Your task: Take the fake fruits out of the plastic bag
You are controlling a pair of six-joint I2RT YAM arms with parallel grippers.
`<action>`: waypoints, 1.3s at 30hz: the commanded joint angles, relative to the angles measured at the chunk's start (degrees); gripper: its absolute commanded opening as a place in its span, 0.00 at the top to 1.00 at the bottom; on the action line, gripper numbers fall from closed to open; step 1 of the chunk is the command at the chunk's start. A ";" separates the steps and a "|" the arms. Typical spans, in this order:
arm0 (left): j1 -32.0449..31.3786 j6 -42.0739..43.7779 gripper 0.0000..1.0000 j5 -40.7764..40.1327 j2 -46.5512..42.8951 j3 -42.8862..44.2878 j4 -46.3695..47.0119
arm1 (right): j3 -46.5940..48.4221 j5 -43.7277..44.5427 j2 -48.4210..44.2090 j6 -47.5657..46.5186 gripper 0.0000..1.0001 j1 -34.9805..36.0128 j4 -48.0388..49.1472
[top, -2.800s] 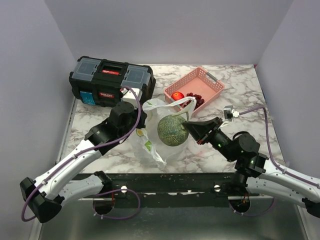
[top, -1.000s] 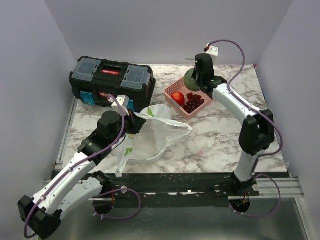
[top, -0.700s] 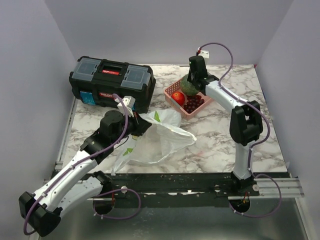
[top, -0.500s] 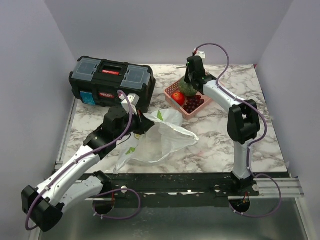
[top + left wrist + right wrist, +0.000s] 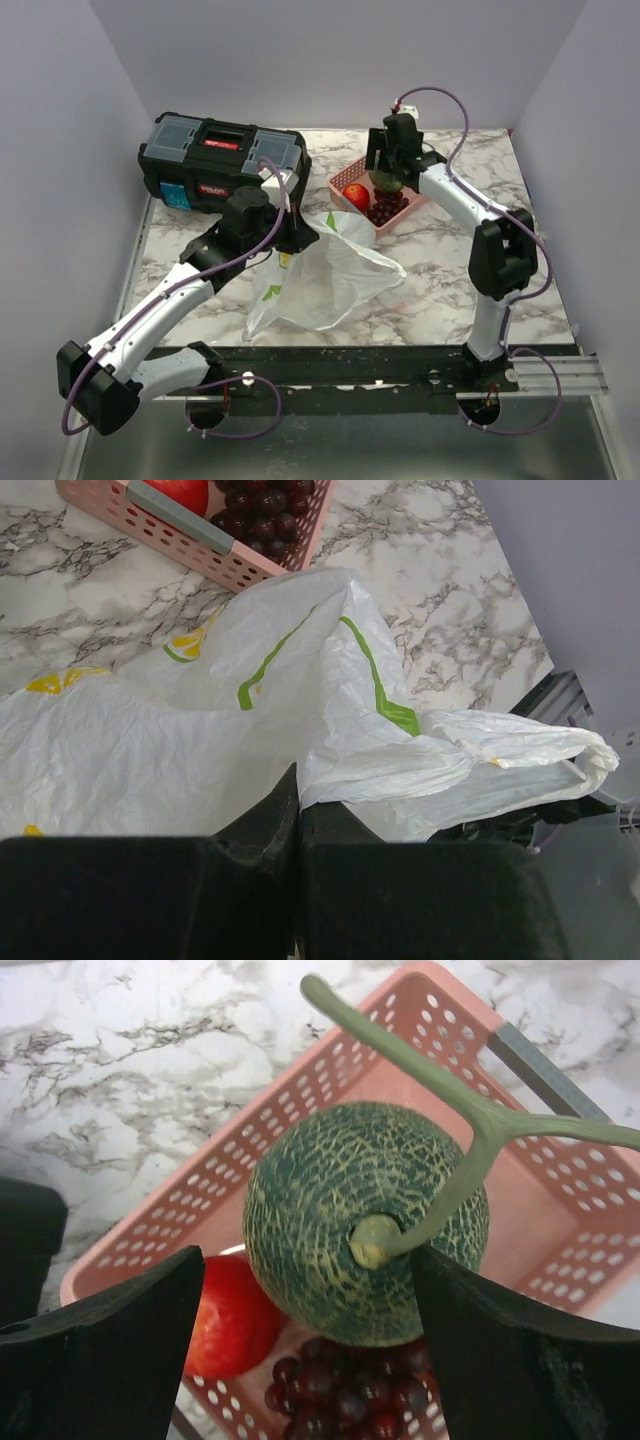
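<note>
**Marble tabletop** (image 5: 440, 270): carries all items but the bag.

**Black toolbox** (image 5: 220, 165): lid shut, on the far side of the left gripper (image 5: 298, 810), well apart from the right gripper (image 5: 305, 1255).

**Plastic bag** (image 5: 325, 275): translucent white with yellow-green marks. It hangs slack and crumpled, spreading forward from the raised left fingers (image 5: 250, 840). These are pressed together, pinching a fold of the film.

**Pink slotted basket** (image 5: 200, 1210): directly beneath the right fingers (image 5: 120, 1330) and just beyond the bag's far edge.

**Netted green melon** (image 5: 310, 1200): in the basket, stem upward, lying between the spread right fingers. A gap shows beside one finger; contact with the other cannot be judged from this angle.

**Red apple** (image 5: 230, 1320): in the basket, touching the melon, near one right fingertip.

**Dark red grapes** (image 5: 340, 1390): in the basket, beside the apple and partly under the melon.
</note>
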 commanded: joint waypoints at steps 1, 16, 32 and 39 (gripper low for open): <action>-0.19 1.27 1.00 1.15 2.66 2.95 -3.02 | -6.46 -0.21 -9.44 0.06 0.12 -0.04 -4.69; -0.17 -2.59 1.00 4.07 2.85 2.83 -3.69 | -19.55 -11.71 -24.52 4.76 0.02 -0.04 -3.18; -0.19 2.98 0.61 -1.34 6.46 13.36 -11.06 | -45.74 -5.15 -63.53 9.72 0.01 -0.09 -6.87; -0.18 8.41 0.11 -10.93 0.90 18.51 -16.93 | -43.19 -4.71 -73.70 9.97 0.01 -0.11 -11.31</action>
